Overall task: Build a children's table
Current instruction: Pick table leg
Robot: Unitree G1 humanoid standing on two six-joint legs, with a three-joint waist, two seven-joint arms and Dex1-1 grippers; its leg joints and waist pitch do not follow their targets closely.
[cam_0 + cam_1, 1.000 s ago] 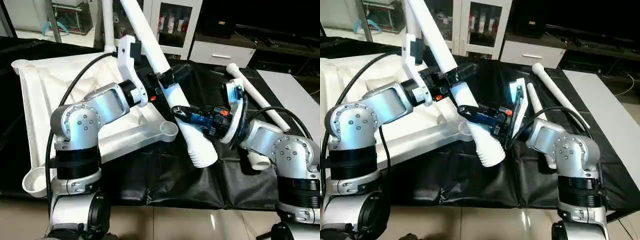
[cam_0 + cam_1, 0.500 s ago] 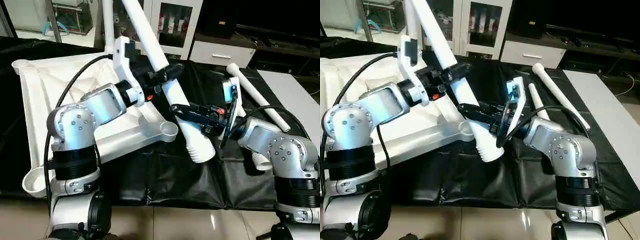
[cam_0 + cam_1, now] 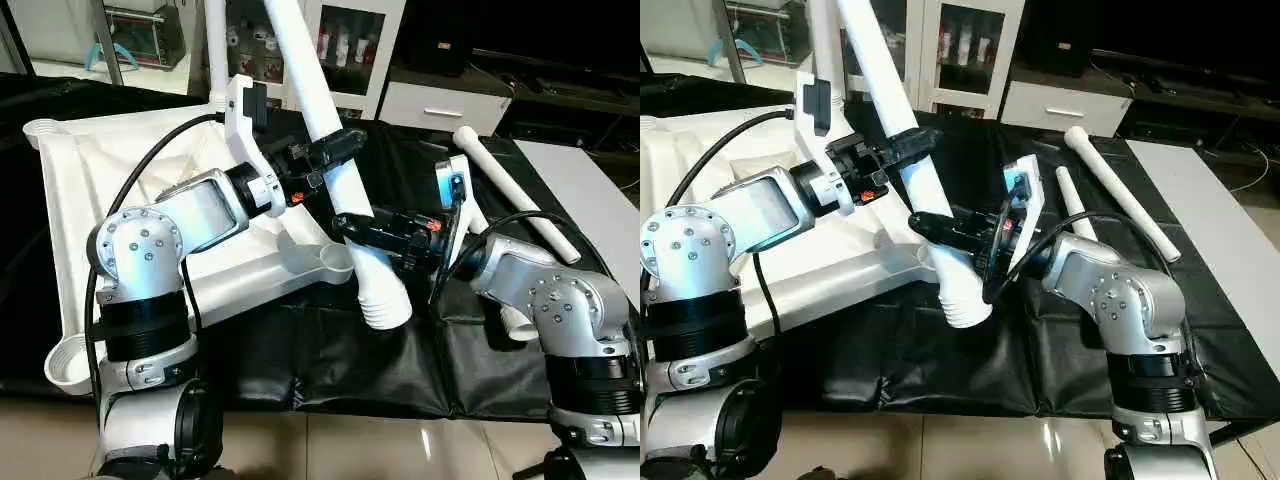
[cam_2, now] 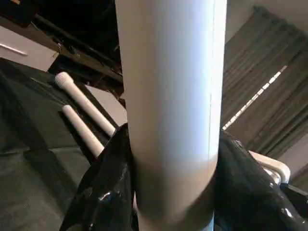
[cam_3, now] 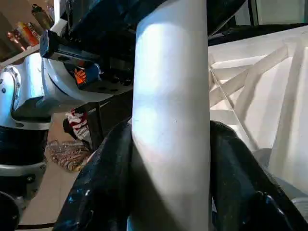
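Note:
The children's table top (image 3: pixel 100 190) lies upside down on a black cloth, ribs facing up. One white leg (image 3: pixel 305 70) slants over it, and both grippers hold it. My left gripper (image 3: pixel 335 148) is shut on the leg's middle, with black fingers (image 4: pixel 103 192) hugging both sides. My right gripper (image 3: pixel 365 235) is shut on the leg lower down, fingers (image 5: pixel 101 192) wrapped around it. The leg's ribbed end (image 3: pixel 385 305) hangs just right of the near corner socket (image 3: pixel 335 262). Another leg (image 3: pixel 214 50) stands upright at the far corner.
Two loose legs (image 3: pixel 1123 195) (image 3: pixel 1072 203) lie on the black cloth (image 3: pixel 330 360) behind my right arm. A glass-door cabinet (image 3: pixel 350 50) stands at the back. A white surface (image 3: pixel 590 200) borders the cloth on the right, with tiled floor along the front.
My left gripper has closed around the leg. The leg has swung more upright, and its ribbed end moved left toward the near corner socket, with the right arm following.

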